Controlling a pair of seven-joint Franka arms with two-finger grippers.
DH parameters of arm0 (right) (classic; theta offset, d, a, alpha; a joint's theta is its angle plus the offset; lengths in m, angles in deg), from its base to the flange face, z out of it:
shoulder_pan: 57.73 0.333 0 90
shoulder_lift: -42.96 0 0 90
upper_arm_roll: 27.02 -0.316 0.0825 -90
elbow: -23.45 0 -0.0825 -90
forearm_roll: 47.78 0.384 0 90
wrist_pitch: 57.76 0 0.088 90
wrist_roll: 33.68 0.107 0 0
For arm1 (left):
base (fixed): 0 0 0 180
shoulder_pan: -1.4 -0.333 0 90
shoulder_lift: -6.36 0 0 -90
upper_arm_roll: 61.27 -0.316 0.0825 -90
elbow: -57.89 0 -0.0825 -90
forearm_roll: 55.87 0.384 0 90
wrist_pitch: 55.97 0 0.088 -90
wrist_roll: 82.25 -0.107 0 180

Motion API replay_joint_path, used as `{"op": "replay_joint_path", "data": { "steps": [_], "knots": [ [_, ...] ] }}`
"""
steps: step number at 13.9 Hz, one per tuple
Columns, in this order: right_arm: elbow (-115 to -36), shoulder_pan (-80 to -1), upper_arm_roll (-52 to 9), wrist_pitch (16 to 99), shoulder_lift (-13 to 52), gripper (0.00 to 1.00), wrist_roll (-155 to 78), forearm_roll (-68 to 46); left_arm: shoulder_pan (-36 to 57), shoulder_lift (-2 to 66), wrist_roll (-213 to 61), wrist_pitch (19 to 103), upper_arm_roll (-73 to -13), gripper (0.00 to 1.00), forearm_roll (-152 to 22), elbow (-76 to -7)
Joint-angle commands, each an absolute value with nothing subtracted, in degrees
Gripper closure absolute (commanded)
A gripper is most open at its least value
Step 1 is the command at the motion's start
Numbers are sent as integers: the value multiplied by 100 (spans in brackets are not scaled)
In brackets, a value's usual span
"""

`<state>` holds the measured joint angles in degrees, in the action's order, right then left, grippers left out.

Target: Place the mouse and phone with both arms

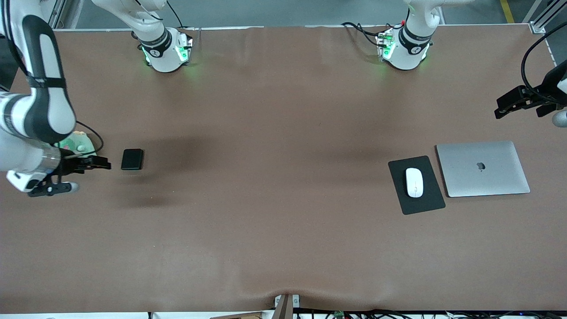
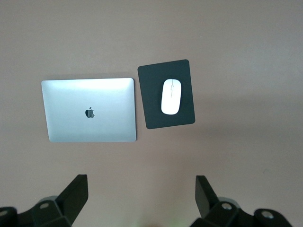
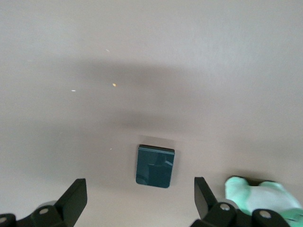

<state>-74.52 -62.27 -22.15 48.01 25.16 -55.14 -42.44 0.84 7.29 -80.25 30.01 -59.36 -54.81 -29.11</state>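
Brown-covered table (image 1: 283,230), two white jointed arms based along its robot edge. Landmark: the flat black rectangular mouse pad (image 1: 427,201) toward the left arm's end of the table. The small white oval computer mouse (image 1: 414,182) with a thin grey centre line lies on the pad, roughly centred, lengthwise along it. A closed silver laptop (image 1: 483,168) lies just beside the pad, toward the left arm's end, not quite touching. Well apart from the pad, at the right arm's end, the small black rounded-corner phone (image 1: 132,159) lies flat on the table. A pale green soft object (image 1: 79,144) sits near the phone, partly hidden by the arm. Right gripper (image 1: 95,163) hangs just beside the phone, fingers spread wide, holding nothing. Left gripper (image 1: 516,105) hangs up over the table near the laptop, fingers likewise wide apart and empty.
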Motion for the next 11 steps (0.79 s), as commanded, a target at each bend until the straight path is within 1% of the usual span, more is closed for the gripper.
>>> {"op": "replay_joint_path", "data": {
  "steps": [1,3,5,7,8,9,10,11],
  "knots": [
    [-6140,-6388,-2298,3702,2275,0,-5838,-4268,122,812,-7944,2885,-5942,0,-5428,-2771],
    [-5813,-6371,-2306,3253,2441,0,-5829,-4312,122,812,-7944,2876,-5942,0,-5420,-2763],
    [-5331,-6405,-2254,2604,2573,0,-5942,-4234,113,812,-7944,2885,-5942,0,-5411,-2771],
    [-4891,-6345,-2298,2329,2617,0,-6380,-4416,113,803,-7936,2876,-5942,0,-5411,-2771],
    [-4880,-6344,-2306,1997,2757,0,-6530,-4513,105,786,-7935,2876,-5942,0,-5411,-2771],
    [-4880,-6335,-2298,1715,3036,0,-6523,-4471,105,785,-7944,2876,-5942,0,-5411,-2763],
    [-4932,-6214,-2280,1669,3292,0,-6506,-4523,105,777,-7944,2876,-5942,0,-5411,-2771],
    [-5020,-6108,-2254,1642,3407,0,-6384,-4541,105,777,-7944,2876,-5942,0,-5402,-2771]
  ]
}}
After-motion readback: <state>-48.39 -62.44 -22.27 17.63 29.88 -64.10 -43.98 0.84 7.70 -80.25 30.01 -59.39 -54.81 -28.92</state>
